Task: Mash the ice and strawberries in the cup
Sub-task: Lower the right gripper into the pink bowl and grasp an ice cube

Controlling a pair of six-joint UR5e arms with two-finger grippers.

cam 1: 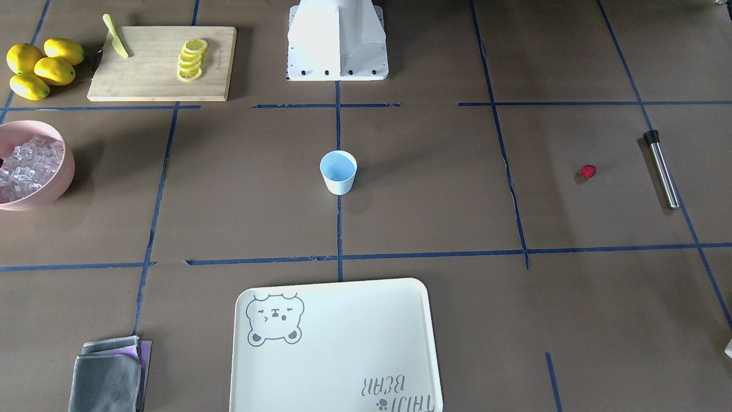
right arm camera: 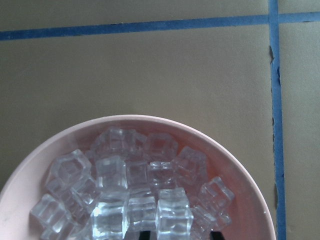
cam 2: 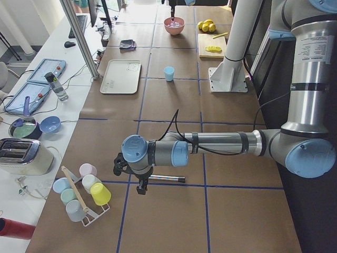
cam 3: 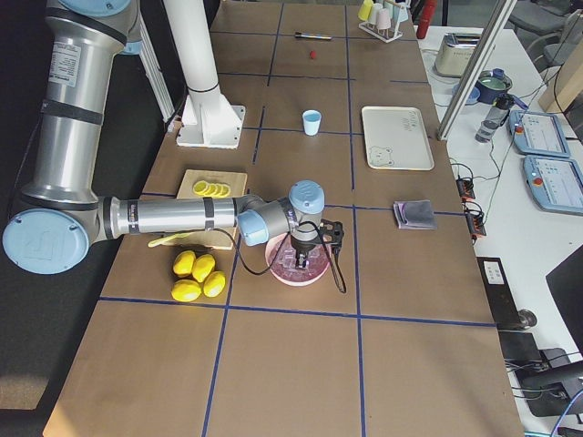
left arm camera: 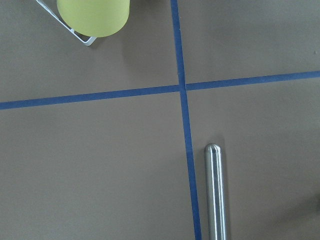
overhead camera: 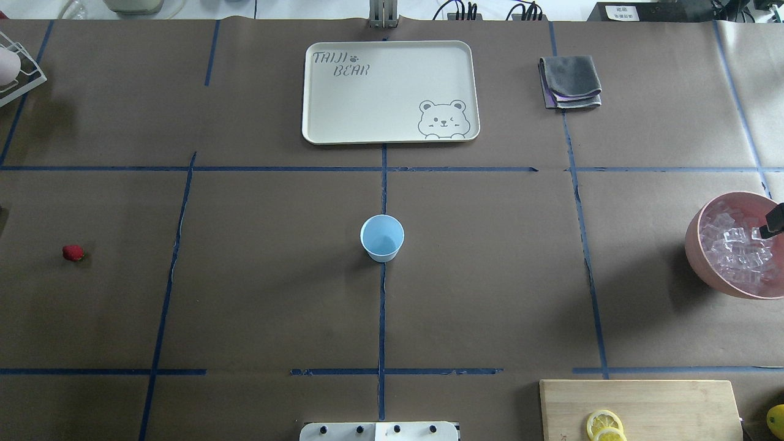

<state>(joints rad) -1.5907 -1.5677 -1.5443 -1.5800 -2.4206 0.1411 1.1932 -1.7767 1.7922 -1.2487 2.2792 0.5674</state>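
The pale-blue cup point(cam 1: 338, 171) stands upright and empty at the table's middle; it also shows in the overhead view point(overhead camera: 382, 237). One red strawberry point(cam 1: 588, 171) lies alone on the paper, at the far left of the overhead view point(overhead camera: 73, 252). Ice cubes point(right arm camera: 130, 190) fill the pink bowl point(overhead camera: 695, 245). My right gripper point(right arm camera: 179, 236) hangs over the ice, its dark fingertips apart and empty. My left gripper point(cam 2: 142, 187) hovers near a steel muddler point(left arm camera: 216, 195); it is wide open.
A cream bear tray point(overhead camera: 318, 92) lies beyond the cup, with a grey cloth point(overhead camera: 569, 81) to its right. A cutting board point(cam 1: 160, 63) holds lemon slices and a knife, with whole lemons point(cam 1: 40, 68) beside it. A rack of cups point(cam 2: 84, 190) stands near my left gripper.
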